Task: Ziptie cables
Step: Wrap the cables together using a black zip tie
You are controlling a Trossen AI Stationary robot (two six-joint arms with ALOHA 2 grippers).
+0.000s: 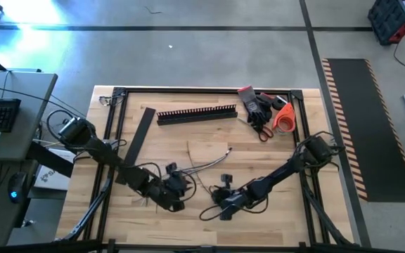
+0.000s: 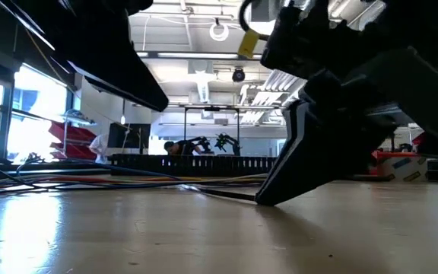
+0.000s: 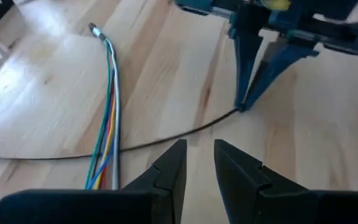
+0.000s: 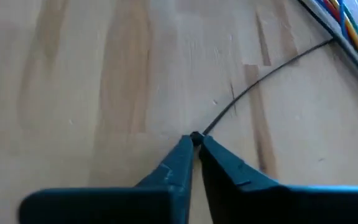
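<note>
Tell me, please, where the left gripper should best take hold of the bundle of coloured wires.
Probably on the straight run of the bundle of coloured wires, short of the plug end, coming down from above with the fingers astride it: the wires lie flat and side by side there. The left gripper is open nearby.

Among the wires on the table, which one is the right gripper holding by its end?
The thin black strand crossing the coloured bundle. The right gripper pinches its tip against the table, while the left gripper hovers open above it.

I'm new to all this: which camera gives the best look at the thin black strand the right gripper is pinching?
The right wrist view: the right gripper is shut on the black strand's tip. The left wrist view shows it crossing the coloured cables; the high view barely shows it.
</note>
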